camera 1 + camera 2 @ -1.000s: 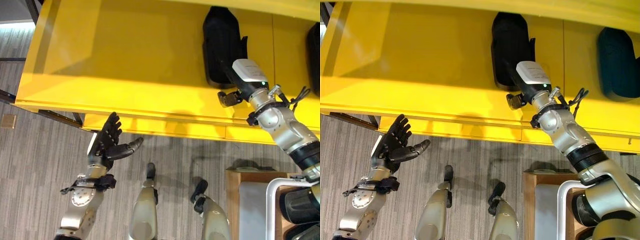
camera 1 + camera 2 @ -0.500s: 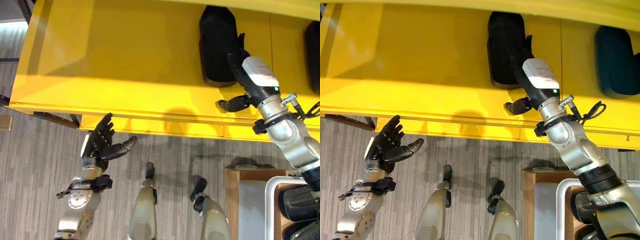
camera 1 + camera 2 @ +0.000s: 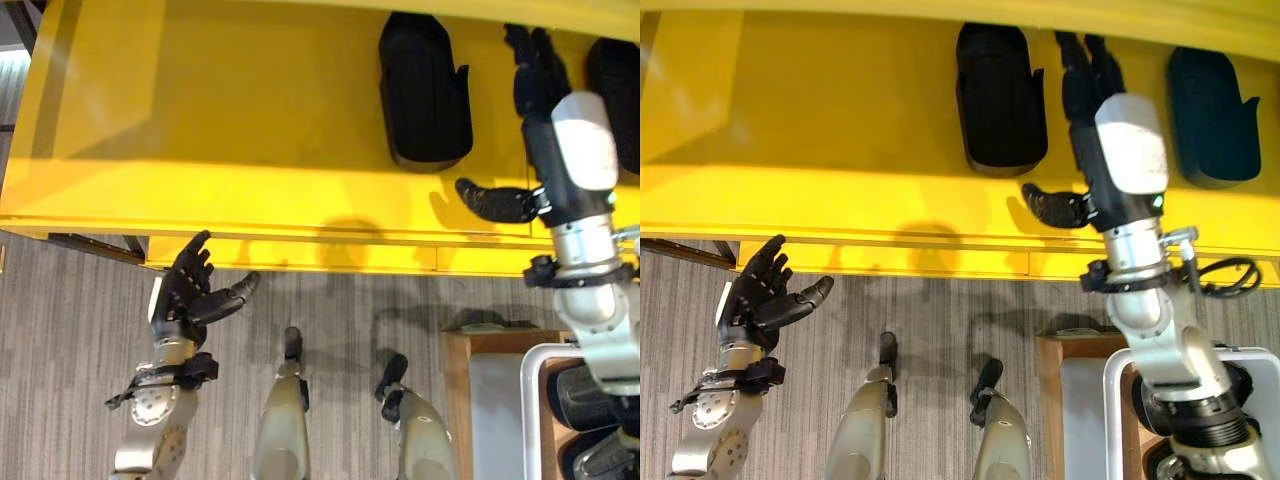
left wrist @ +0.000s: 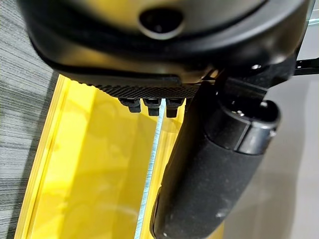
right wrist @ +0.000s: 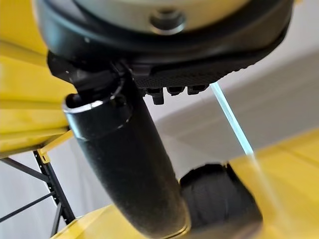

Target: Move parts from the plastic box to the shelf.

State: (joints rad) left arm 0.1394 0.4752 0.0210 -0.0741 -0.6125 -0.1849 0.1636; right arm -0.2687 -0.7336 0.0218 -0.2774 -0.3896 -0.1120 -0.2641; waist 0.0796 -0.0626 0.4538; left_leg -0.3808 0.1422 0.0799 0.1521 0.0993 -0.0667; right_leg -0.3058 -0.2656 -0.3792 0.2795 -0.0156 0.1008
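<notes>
Two parts (image 3: 1000, 95) flanking right hand (image 3: 1090, 90)

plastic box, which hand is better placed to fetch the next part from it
Probably right: the box with dark parts sits at the robot's right, below the open right hand. The left hand hangs open at the far side.

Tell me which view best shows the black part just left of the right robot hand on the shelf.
The right eye view: the black part lies whole on the yellow shelf. The left eye view shows it equally complete; the right wrist view shows a dark rounded edge, perhaps it.
</notes>
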